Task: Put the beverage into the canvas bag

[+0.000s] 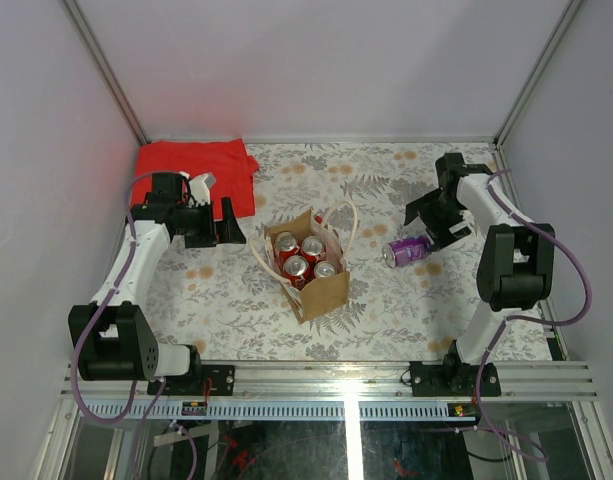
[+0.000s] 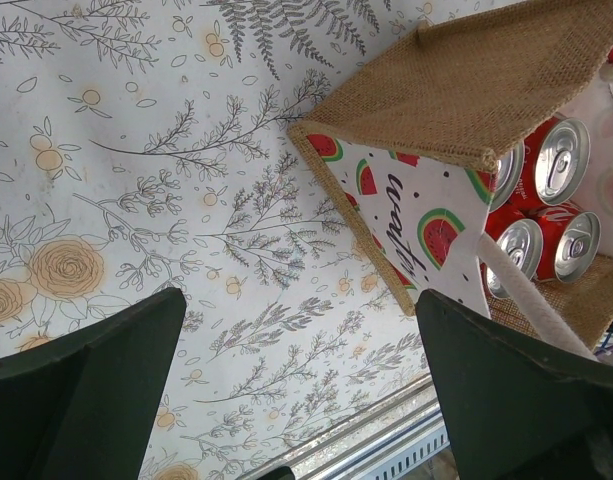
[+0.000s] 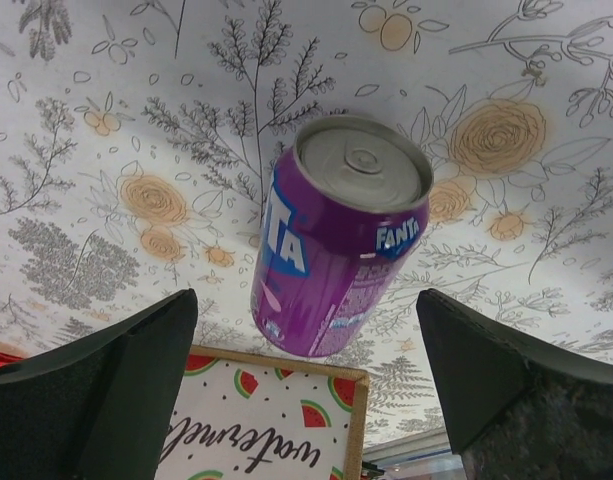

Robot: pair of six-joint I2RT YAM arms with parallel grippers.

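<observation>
The tan canvas bag [image 1: 311, 275] with cream handles stands mid-table and holds several red cans [image 1: 299, 254]. It shows in the left wrist view [image 2: 456, 90] with a watermelon print, and its printed side shows in the right wrist view [image 3: 266, 430]. A purple Fanta can [image 1: 409, 250] lies on its side right of the bag, and fills the middle of the right wrist view [image 3: 336, 240]. My right gripper [image 1: 428, 220] is open just above and behind the can, empty. My left gripper [image 1: 229, 222] is open and empty, left of the bag.
A folded red cloth [image 1: 201, 165] lies at the back left, behind the left arm. The floral tablecloth [image 1: 386, 300] covers the table. Grey walls close the sides and back. A metal rail [image 1: 336, 385] runs along the near edge.
</observation>
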